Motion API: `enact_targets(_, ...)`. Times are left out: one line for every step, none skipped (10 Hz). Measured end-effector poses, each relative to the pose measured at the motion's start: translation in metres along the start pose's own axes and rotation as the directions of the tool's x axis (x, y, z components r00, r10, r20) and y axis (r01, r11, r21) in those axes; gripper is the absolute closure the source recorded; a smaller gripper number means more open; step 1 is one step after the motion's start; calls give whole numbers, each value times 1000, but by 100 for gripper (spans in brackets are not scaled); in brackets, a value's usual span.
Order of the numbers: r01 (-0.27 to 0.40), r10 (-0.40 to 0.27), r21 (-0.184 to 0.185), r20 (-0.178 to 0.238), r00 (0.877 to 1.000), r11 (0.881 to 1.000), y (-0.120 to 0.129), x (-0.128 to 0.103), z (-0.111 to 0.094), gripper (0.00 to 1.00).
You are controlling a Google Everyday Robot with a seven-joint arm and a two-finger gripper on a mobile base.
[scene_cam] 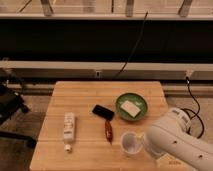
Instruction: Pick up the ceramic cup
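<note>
The ceramic cup (130,143) is small, round and pale with a faint lilac inside. It stands upright near the front edge of the wooden table (80,100), right of centre. My white arm (172,140) comes in from the lower right and its bulky end lies right beside the cup's right side. The gripper itself is hidden behind the arm's housing next to the cup.
A green bowl (132,107) with a white block stands behind the cup. A black phone (102,112) and a red-brown bar (108,130) lie left of the cup. A white bottle (68,129) lies at front left. A black cable (132,45) hangs behind the table.
</note>
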State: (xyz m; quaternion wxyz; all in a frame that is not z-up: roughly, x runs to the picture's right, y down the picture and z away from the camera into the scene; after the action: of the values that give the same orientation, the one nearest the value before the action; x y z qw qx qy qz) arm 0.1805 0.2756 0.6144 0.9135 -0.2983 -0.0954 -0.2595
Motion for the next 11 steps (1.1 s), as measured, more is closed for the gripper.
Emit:
enact_targets(8, -8, -1, 4, 1000, 1000, 1, -2, 2, 20)
enact_targets(20, -20, -3, 9, 1000, 1000, 2, -4, 5, 20)
enact_targets(29, -29, -5, 13, 999, 1000, 3, -6, 7, 20)
enact_targets(36, -36, -6, 16, 999, 999, 3, -7, 9, 20)
enact_targets(44, -44, -9, 19, 999, 999, 4, -9, 11, 20)
enact_targets(55, -54, -9, 21, 998, 998, 3, -12, 13, 20)
enact_targets(61, -61, -10, 25, 998, 998, 3, -14, 16, 20)
enact_targets(67, -67, -8, 27, 997, 998, 3, -15, 18, 20)
enact_targets(80, -80, -6, 32, 996, 997, 1, -16, 26, 20)
enact_targets(88, -88, -4, 34, 996, 996, 0, -17, 30, 20)
enact_targets(97, -97, 0, 36, 995, 995, -2, -18, 34, 20)
